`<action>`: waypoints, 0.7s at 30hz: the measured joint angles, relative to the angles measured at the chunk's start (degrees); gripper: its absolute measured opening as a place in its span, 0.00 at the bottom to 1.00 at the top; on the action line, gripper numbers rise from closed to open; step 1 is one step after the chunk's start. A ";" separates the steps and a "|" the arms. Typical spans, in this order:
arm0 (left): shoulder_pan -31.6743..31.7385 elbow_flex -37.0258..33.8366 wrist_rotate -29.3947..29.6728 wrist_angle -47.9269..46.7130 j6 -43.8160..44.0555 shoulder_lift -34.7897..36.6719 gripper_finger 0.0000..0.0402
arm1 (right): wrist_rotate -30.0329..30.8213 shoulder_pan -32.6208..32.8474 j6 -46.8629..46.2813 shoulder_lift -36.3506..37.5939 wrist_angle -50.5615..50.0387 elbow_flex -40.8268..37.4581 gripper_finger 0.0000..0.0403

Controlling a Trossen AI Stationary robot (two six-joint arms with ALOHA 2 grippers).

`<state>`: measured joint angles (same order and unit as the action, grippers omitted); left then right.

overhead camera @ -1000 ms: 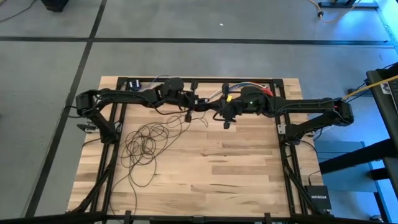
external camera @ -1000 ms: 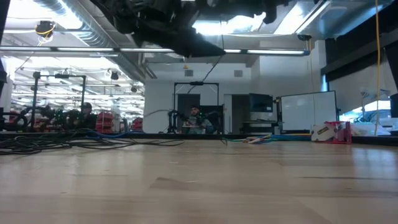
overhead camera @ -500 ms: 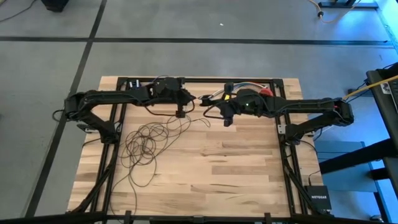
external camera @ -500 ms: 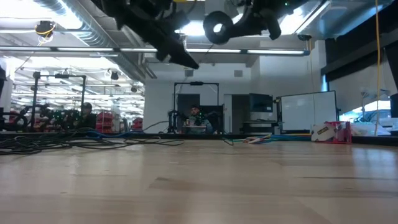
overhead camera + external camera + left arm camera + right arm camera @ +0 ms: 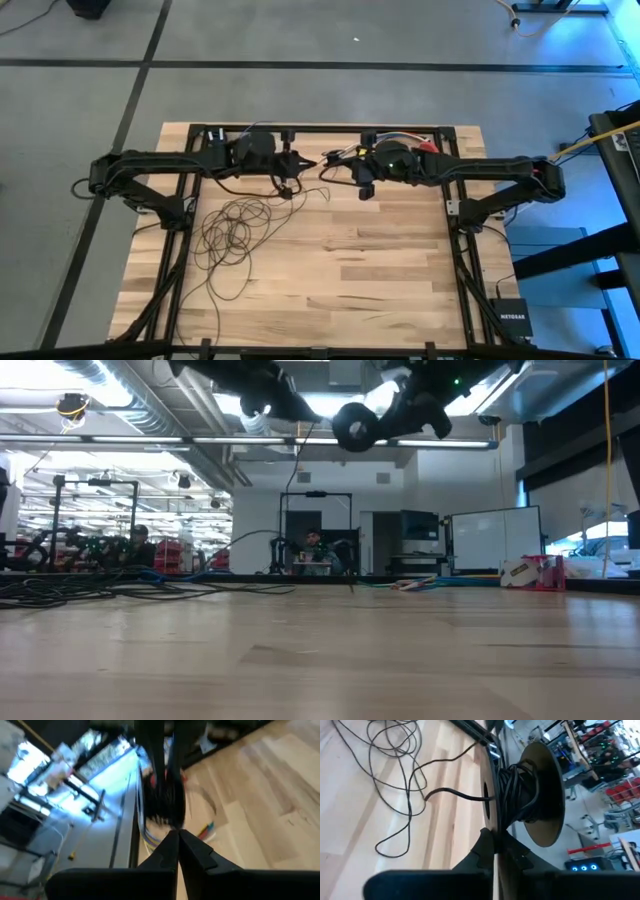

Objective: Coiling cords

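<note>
The left gripper (image 5: pixel 303 161) is closed, its hold on the cord (image 5: pixel 232 232) hard to make out. The right gripper (image 5: pixel 494 845), raised opposite, is clamped on a spool (image 5: pixel 520 795) rim; loose loops lie on the desk (image 5: pixel 380 270) below the left gripper.

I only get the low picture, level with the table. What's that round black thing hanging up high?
Observer: It's a reel with dark cord wound round its middle. The right wrist view shows the right tool shut on one disc's rim.
Operator: Is all the cord on it?
Observer: No. The high view shows loose loops lying on the left part of the table.
Operator: What's the other arm doing?
Observer: The left wrist view shows the left tool shut and pointing toward the reel.
</note>
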<state>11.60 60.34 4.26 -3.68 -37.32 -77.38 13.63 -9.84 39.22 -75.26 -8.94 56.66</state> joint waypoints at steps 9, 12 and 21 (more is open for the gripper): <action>-2.33 0.07 -0.68 6.18 -7.54 0.36 0.02 | -5.66 -0.73 0.04 -4.06 -0.48 0.00 0.02; -2.49 0.07 -1.50 8.69 -8.93 0.35 0.02 | -7.63 -0.73 0.17 -5.55 0.03 0.00 0.02; -2.01 0.11 -0.72 3.16 -4.33 -0.23 0.02 | -7.54 -0.71 0.86 -7.00 1.94 -0.04 0.02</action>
<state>9.58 60.45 3.54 -0.52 -41.65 -77.60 6.10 -10.55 40.08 -82.26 -7.00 56.62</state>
